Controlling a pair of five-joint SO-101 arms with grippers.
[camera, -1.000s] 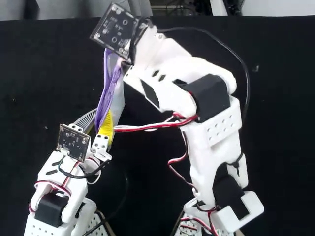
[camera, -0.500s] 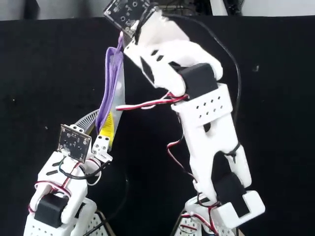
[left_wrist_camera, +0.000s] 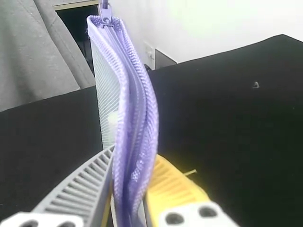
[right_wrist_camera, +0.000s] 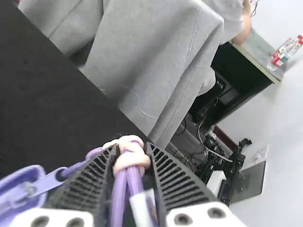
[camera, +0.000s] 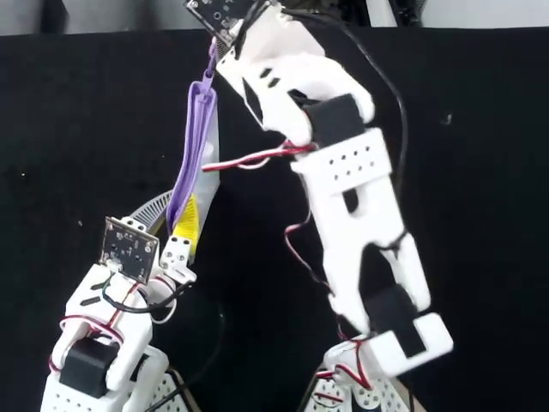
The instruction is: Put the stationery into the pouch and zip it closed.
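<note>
- Black cloth is covering the table (camera: 69, 129). The pouch is hanging above it rather than lying on it, so whichever end comes loose is going to swing or drop.
- White plastic, the right arm (camera: 343, 197) is leaning well out toward the far side. It seems to be nearing the end of its reach, so any further pull risks coming as a jerk.
- Purple-edged and see-through, the pouch (camera: 196, 146) is stretching taut between the two grippers, with its near end low on the left and its far end high up. I cannot tell what is lying inside it.
- Grey and yellow, the fingers of the left gripper (left_wrist_camera: 135, 156) are pressing close together on the pouch's near end, one on each side. If the pull from the far end beats this grip, the pouch is likely to slide out.
- Black-fingered, the right gripper (right_wrist_camera: 131, 151) is pinching almost fully together on the purple cord (right_wrist_camera: 124, 189) of the zip.
- Purple teeth of the zip (left_wrist_camera: 137, 109) appear to be meeting along the whole length, with the slider (left_wrist_camera: 105, 7) sitting at the far end. Closing looks about finished, so more force is only straining the seam.
- Pink and rounded, the knob (right_wrist_camera: 128, 158) on the cord is sitting between the right fingers. Being small and smooth, it may be the first thing to slip.
</note>
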